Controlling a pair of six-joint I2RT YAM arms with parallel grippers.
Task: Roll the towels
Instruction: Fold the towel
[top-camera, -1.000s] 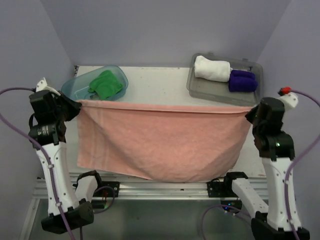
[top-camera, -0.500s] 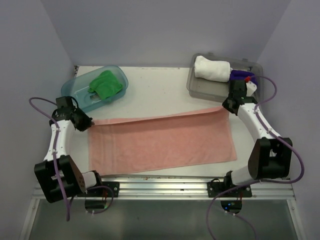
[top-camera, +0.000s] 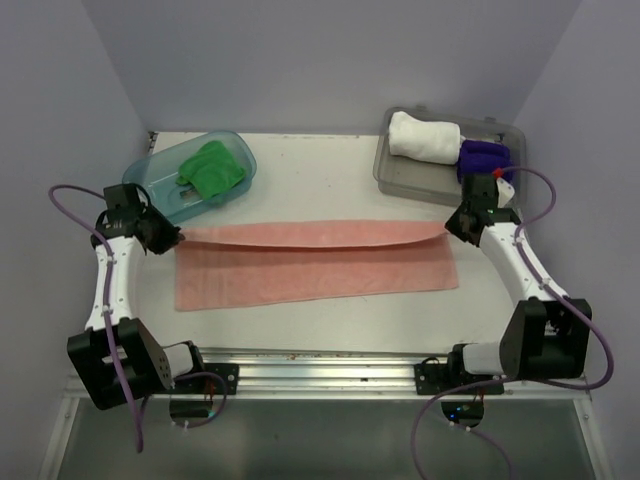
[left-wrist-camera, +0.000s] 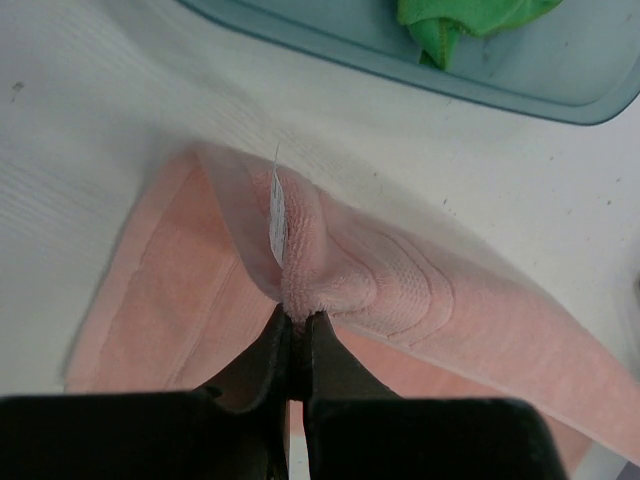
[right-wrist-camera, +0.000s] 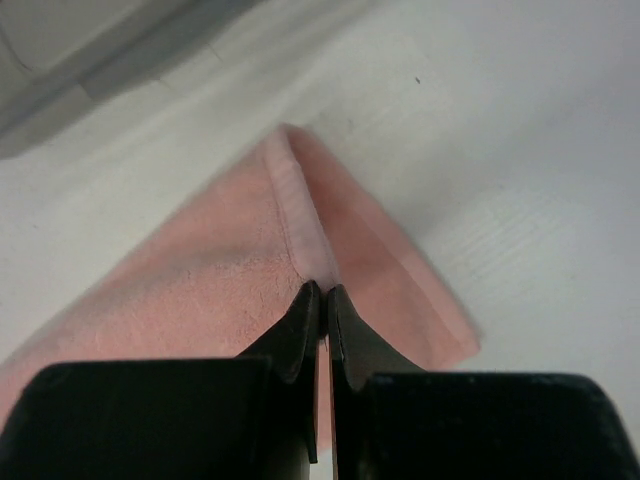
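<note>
We judge risk at left end effector (left-wrist-camera: 295, 322): clamped on only thin corner pinch of salmon pink terry cloth towel (top-camera: 310, 268); corner may slip, fold lands skewed. Right end effector (right-wrist-camera: 322, 300), clamped on opposite corner, could outpace left, wrinkling fold. Towel lies half-folded on white surface (top-camera: 320, 170), running 3 o'clock from left end effector, 9 o'clock from right.

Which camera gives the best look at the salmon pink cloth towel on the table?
The top external view: it shows the whole salmon pink cloth towel, its far edge folded over. Each wrist view shows only one pinched corner, the left also a white tag.
</note>
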